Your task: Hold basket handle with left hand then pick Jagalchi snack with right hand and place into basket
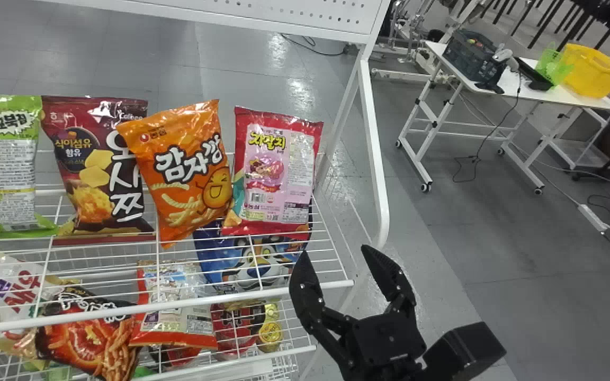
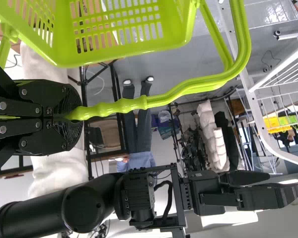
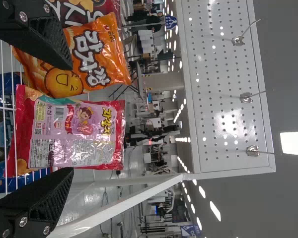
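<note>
The black right gripper gapes wide; near the white wire shelf's right edge, the red-and-pink foil Jagalchi snack stands beside an orange foil bag, whose closeness could snag a finger.

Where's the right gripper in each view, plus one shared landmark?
Head view: right gripper low, right of centre.
Left wrist view: on the other arm, across from the basket.
Right wrist view: fingers flanking the Jagalchi snack.
Shared landmark: white rack.
</note>
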### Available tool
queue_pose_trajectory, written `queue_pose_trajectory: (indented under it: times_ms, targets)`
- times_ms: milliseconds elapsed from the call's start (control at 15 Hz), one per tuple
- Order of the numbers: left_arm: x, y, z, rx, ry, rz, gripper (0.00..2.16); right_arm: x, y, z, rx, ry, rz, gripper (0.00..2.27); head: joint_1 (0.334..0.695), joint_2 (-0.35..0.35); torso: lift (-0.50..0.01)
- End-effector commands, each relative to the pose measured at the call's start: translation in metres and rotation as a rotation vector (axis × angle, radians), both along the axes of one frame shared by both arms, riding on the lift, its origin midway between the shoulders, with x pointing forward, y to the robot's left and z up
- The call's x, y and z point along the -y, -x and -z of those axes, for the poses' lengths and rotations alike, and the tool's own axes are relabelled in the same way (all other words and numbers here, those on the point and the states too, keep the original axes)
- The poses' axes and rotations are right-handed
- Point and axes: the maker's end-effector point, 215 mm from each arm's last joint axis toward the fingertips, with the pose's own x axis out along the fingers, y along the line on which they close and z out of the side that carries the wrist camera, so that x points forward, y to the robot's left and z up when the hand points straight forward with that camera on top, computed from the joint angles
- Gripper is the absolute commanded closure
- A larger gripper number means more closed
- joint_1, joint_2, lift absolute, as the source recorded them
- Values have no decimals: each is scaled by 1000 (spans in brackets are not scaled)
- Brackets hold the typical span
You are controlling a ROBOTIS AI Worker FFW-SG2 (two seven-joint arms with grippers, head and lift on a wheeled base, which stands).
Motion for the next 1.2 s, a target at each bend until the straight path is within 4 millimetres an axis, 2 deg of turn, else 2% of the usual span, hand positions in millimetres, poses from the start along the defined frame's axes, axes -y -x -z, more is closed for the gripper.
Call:
queue_pose_trajectory:
  times_ms: [0,133,600,800,1133]
  targets:
    - [0,-1,0,3,1,-4,1217,1,0,-1,6,-2,3,76,695,-350,-10]
    - [0,-1,0,3,4,-3,1217,2,0,-6,25,-5,5,76,695,-350,-10]
    - [0,-1,-2,4,13,-2,1217,5,-5,-2,23,0,9,76,695,-350,-10]
    - [2,0,-1,4,11,5,1217,6,-27,-2,32,4,15,76,695,-350,-10]
    - [0,2,4,-4,4,6,1217,-5,-91,23,-37,39,7,76,695,-350,-10]
